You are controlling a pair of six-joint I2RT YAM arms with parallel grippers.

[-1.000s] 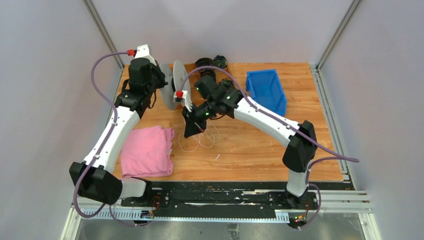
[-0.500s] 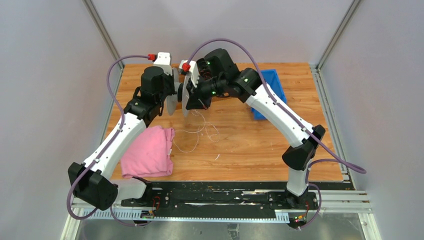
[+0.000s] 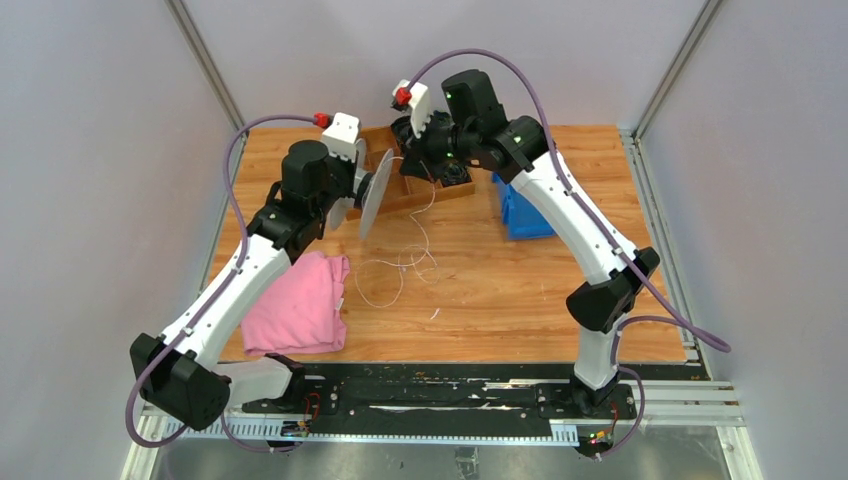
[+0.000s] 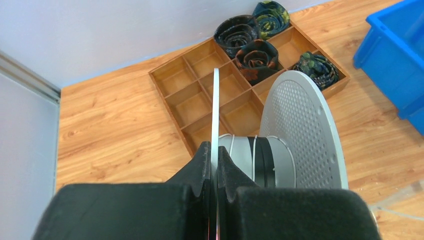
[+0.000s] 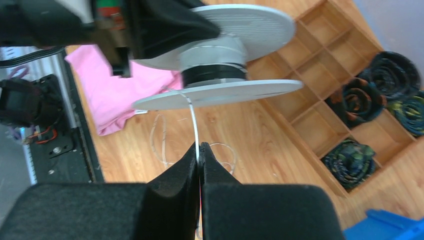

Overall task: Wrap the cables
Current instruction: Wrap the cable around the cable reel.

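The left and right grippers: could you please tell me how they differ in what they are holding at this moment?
The left gripper clamps the thin flange edge of the spool, while the right gripper pinches the thin white cable. The left gripper's load is rigid; the right gripper's cable runs from its fingers up to the spool, with slack loops on the table. Both are shut.

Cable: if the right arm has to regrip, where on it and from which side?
Probably the cable's single strand just off the spool rim, fingers closing across it, coming from the blue bin side. It hangs clear of the table there; the loops on the wood lie flat and overlapping.
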